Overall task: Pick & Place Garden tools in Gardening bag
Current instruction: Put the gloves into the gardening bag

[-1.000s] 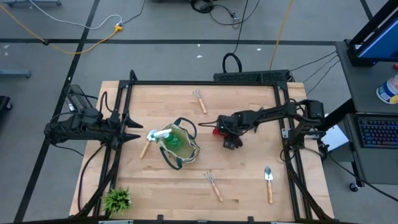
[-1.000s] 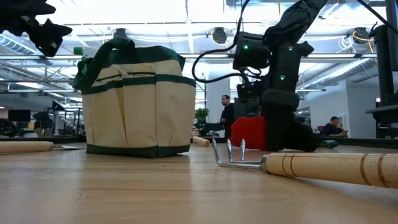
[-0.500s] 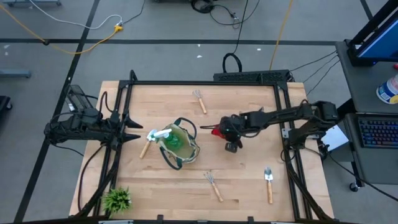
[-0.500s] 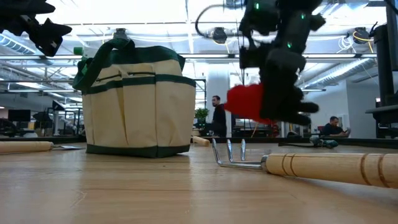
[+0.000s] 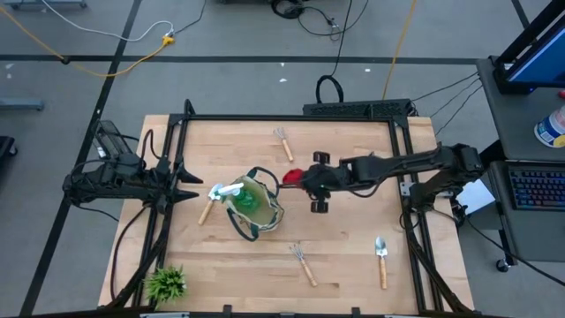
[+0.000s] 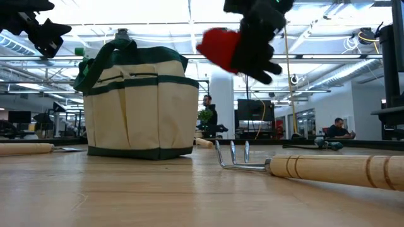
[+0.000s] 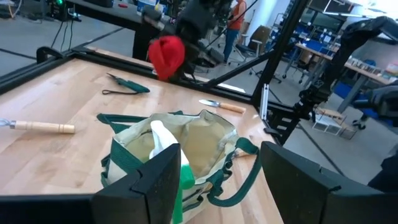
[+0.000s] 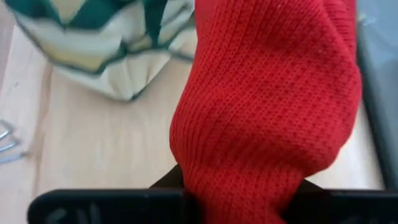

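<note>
The right claw (image 5: 305,179) is up in the air over the middle of the bench (image 5: 353,256). It is closed tight on the red-and-black glove (image 5: 292,177). The glove hangs high above the wood and touches nothing else. It sits just beside the gardening bag (image 5: 253,207), at about 2 o'clock from it. In the low view the glove (image 6: 221,49) is higher than the top of the bag (image 6: 142,104).

The bag stands upright a little left of the middle of the bench, with its mouth open. A green spray bottle (image 5: 246,202) is inside it.

The left claw (image 5: 190,185) waits at 9 o'clock from the bag, near the left edge of the bench. Its fingers (image 7: 158,180) are apart and hold nothing.

Some tools lie flat on the bench:
- A small rake (image 5: 282,141) at 12 o'clock, near the far edge.
- Another rake (image 5: 303,262) at 6 o'clock, below the bag.
- A trowel (image 5: 381,259) at about 4 o'clock, well apart from the bag.
- A wooden handle (image 5: 207,208) just beside the bag, at 9 o'clock from it.
- Pruning shears (image 7: 127,86) seen from the left wrist view, on the wood past the bag.

A small spiky green plant (image 5: 166,283) sits at the near left corner, at about 7 o'clock.
</note>
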Tool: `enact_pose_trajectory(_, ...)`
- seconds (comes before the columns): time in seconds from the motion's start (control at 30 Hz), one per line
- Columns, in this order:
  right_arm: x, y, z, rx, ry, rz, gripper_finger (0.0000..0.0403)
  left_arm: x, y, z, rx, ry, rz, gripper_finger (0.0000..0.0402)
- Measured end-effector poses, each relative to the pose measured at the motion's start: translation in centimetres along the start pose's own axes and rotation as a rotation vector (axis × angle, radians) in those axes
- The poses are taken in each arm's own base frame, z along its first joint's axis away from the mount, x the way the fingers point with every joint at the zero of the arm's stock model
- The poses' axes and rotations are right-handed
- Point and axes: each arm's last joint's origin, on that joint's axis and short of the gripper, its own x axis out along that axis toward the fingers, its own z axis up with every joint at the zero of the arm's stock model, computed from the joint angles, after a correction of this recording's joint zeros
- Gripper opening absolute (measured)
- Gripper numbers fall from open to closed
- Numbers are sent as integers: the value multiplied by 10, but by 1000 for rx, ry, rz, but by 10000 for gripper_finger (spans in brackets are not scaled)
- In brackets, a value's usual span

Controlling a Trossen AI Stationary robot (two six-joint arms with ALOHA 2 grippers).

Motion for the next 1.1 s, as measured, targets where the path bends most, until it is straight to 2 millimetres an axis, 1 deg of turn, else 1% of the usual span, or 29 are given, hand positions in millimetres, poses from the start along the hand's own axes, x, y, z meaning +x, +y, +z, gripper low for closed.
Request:
enact_pose_trajectory(0.2, -12, -3, 21, -88, -114, -57, 50, 0, -1, 4, -19, -42, -13, 228)
enact_pose_trajectory(0.43, -17, -5, 36, -188, -249, -92, 49, -2, -6, 18, -69, -188, -63, 228)
enact_pose_trajectory(0.7, -23, -4, 49, -346, -347, -260, 49, -3, -11, 34, -111, -331, -127, 228)
enact_pose_trajectory(0.77, -25, -5, 53, -381, -373, -293, 49, 1, -12, 38, -125, -350, -137, 228)
enact_pose_trajectory(0.87, -28, -6, 57, -427, -404, -345, 49, 12, -11, 44, -162, -360, -123, 228)
enact_pose_trajectory(1.1, -32, -8, 64, -550, -430, -447, 49, 50, -9, 57, -239, -373, -143, 228)
